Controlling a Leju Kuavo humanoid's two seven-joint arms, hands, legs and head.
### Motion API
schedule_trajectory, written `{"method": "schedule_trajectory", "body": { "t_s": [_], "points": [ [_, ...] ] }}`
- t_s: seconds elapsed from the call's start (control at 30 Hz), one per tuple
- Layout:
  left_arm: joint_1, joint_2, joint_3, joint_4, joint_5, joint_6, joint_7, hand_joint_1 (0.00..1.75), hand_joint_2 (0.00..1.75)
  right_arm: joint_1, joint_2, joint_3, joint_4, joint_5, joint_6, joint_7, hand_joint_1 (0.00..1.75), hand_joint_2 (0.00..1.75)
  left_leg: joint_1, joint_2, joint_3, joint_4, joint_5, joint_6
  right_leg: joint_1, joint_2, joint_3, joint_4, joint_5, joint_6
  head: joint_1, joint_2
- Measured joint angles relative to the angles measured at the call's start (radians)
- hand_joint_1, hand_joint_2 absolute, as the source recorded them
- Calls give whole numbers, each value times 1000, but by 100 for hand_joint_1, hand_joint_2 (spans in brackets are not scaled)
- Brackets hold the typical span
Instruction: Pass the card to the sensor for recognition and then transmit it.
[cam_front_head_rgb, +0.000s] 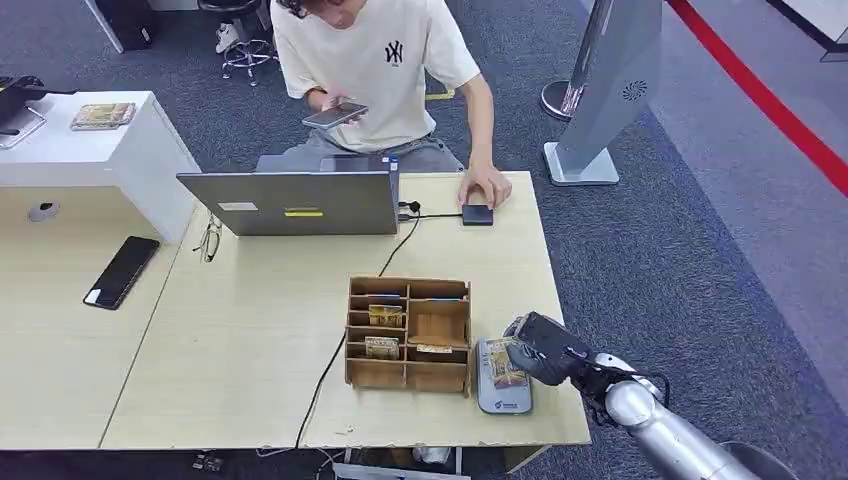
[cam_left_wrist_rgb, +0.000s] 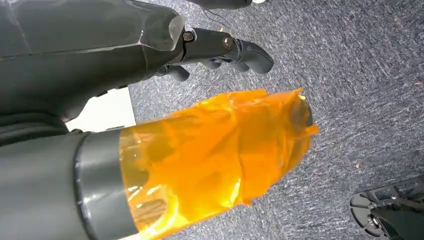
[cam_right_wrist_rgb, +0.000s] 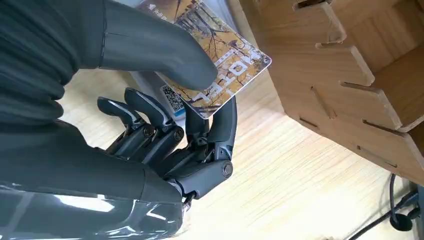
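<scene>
Right hand (cam_front_head_rgb: 540, 348) sits over the grey sensor pad (cam_front_head_rgb: 502, 392) at the near right edge of the table (cam_front_head_rgb: 250, 340), just right of the wooden card organizer (cam_front_head_rgb: 408, 333). In the right wrist view the card (cam_right_wrist_rgb: 220, 60) is pinched between the thick thumb on its printed face and the dark fingers (cam_right_wrist_rgb: 222, 125) underneath; the other fingers are curled below, holding nothing. The card is held roughly flat, face up, above the sensor. My reading: flat and low is how a reader picks up a card, so this looks like the recognition step, with the handover not yet done. Whether the card touches the pad, I cannot tell.

The organizer has more cards in its slots, so the sensor stands right beside the source of supply, which keeps the reach short.

Left hand (cam_left_wrist_rgb: 220, 50) hangs over the carpet, fingers loosely curled, nothing in them; its thumb is wrapped in orange tape.

A person (cam_front_head_rgb: 370, 60) sits across the table behind a laptop (cam_front_head_rgb: 290, 203), one hand on a small black device (cam_front_head_rgb: 477, 214), the other holding a phone (cam_front_head_rgb: 334, 115). Likely the receiver.
</scene>
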Motion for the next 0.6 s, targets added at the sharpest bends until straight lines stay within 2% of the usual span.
{"method": "schedule_trajectory", "body": {
  "t_s": [0.6],
  "points": [
    [0, 0, 0, 0, 0, 0, 0, 0, 0, 0, 0, 0, 0, 0, 0, 3, 175, 175, 0, 0, 0, 0, 0, 0, 0, 0, 0, 0, 0, 0, 0, 0]
  ]
}}
